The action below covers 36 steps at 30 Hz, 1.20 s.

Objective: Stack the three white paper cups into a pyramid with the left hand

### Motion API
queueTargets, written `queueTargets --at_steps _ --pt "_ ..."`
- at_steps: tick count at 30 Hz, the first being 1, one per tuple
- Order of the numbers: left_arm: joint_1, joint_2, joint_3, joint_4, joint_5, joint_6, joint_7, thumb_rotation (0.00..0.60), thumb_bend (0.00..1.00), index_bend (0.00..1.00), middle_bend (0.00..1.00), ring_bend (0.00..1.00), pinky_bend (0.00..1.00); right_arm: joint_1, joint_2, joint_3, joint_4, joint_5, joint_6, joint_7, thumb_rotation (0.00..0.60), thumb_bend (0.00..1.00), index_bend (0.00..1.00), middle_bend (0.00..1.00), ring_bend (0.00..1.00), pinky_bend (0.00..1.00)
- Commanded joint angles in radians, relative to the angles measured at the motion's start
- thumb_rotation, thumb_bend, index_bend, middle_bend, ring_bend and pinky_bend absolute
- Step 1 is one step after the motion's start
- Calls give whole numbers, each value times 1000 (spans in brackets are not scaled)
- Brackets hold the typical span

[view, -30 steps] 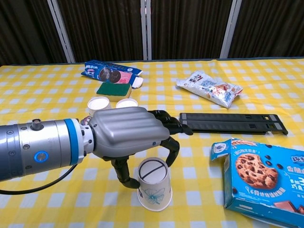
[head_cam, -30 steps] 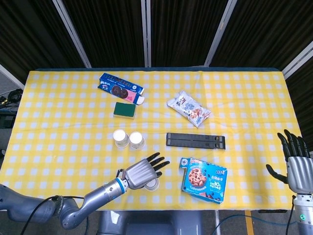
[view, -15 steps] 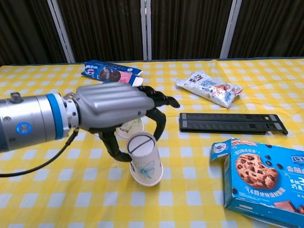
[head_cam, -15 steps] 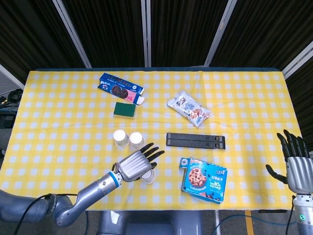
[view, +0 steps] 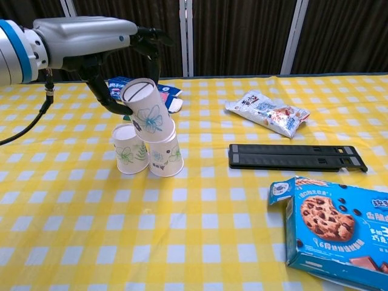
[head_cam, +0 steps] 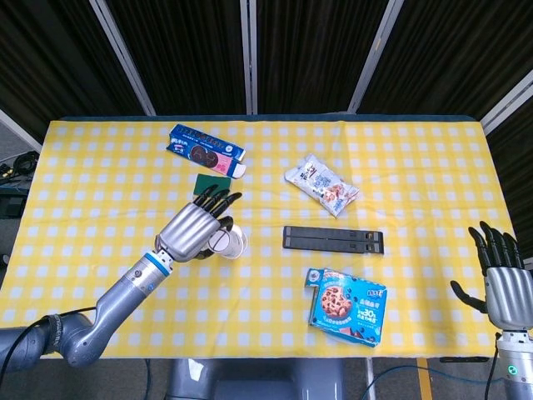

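left hand [view: 91, 36]: we grip the top cup [view: 144, 110], tilted
base cups [view: 148, 154]: directly below it, touching side by side

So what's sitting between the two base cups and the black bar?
Nothing: in the chest view, only bare yellow checked cloth separates the two base cups from the black bar. The head view shows the same gap.
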<state>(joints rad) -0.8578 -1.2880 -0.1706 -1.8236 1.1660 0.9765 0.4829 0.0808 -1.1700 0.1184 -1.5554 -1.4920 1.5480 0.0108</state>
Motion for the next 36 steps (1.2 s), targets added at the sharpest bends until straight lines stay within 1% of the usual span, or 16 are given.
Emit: queueTargets --at_steps 1,5,8,15,23,32,36 --pt "-13 17 -19 24 -42 -16 3 600 233 428 0 0 0 1 0 1 3 4 -4 4 600 102 49 0 0 0" --pt "-26 20 -26 48 -81 -27 25 600 232 428 0 0 0 3 0 3 5 11 -12 7 600 102 49 0 0 0" --pt "-42 11 -32 63 -135 -38 45 600 233 427 0 0 0 5 -1 4 7 14 -16 9 600 103 49 0 0 0" --pt "-75 -11 -17 85 -228 -54 111 600 233 414 0 0 0 7 -1 6 10 20 -22 15 600 102 49 0 0 0" --pt "-99 -38 -8 91 -265 -43 145 600 232 407 0 0 0 7 -1 6 11 19 -20 17 600 102 49 0 0 0" --pt "-111 -49 3 95 -282 -34 146 600 231 390 0 0 0 6 -1 4 10 15 -19 17 600 102 49 0 0 0" --pt "-114 -60 7 103 -281 -25 142 600 228 343 0 0 0 6 0 3 9 14 -20 24 600 102 49 0 0 0"
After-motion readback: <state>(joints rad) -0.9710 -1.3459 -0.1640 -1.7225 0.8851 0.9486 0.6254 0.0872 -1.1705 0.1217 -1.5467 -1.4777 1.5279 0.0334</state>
